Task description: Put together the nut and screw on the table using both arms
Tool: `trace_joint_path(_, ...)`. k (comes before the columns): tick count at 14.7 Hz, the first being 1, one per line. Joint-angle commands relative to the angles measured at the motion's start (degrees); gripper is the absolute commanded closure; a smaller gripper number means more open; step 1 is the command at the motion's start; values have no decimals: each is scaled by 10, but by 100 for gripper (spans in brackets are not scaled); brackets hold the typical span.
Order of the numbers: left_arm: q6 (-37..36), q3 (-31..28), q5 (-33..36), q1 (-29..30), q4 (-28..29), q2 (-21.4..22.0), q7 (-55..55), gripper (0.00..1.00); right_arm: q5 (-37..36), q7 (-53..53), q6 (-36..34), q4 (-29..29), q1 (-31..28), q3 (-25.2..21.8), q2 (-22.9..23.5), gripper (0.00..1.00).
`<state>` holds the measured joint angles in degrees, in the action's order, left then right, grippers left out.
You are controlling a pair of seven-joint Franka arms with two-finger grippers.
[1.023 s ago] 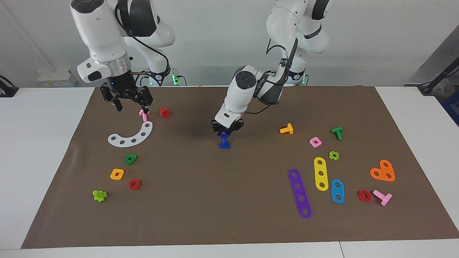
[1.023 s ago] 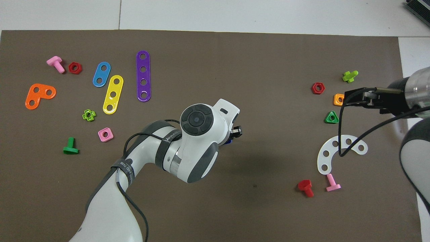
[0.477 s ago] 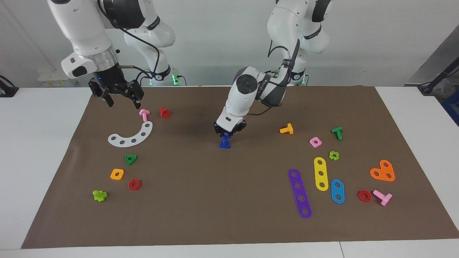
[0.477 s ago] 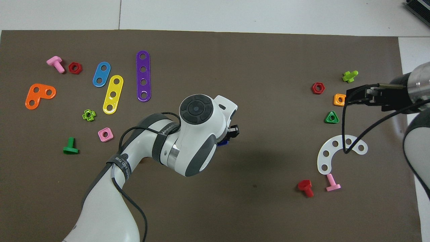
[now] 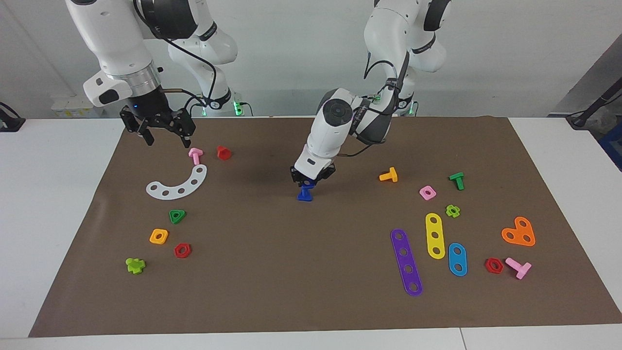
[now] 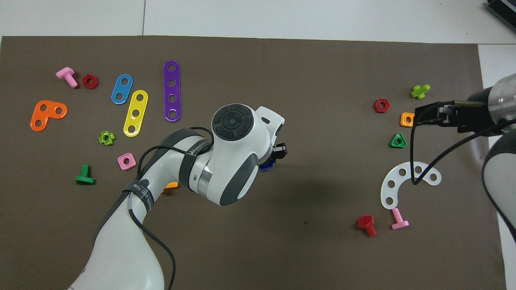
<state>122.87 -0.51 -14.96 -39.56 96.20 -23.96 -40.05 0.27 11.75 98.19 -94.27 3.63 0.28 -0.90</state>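
Left claw (image 5: 311, 178) is low over the middle of the brown mat, closed on the nut (image 5: 306, 183), a dark-blue piece held directly above the screw (image 5: 304, 195). The screw stands on the surface (image 5: 291, 272) head down, shaft up, right beneath this claw; whether nut and shaft touch cannot be told. In the overhead view the left wrist covers most of both parts, only a blue edge (image 6: 265, 166) showing beside the claw (image 6: 278, 153). Right claw (image 5: 165, 138) hangs raised at the right arm's end of the mat, fingers spread wide and holding nothing, with a pink bolt (image 5: 195, 155) and white curved strip (image 5: 178, 184) near it.
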Motion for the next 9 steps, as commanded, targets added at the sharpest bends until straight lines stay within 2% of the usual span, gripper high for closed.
trace_joint_path(1,26,1,1,4,0,-13,3,100,-11,-17,7,9,-2,4,11,0)
trace_joint_path(9,57,2,1,-10,47,-12,3,100,-2,-30,-1,-9,-2,6,4,0)
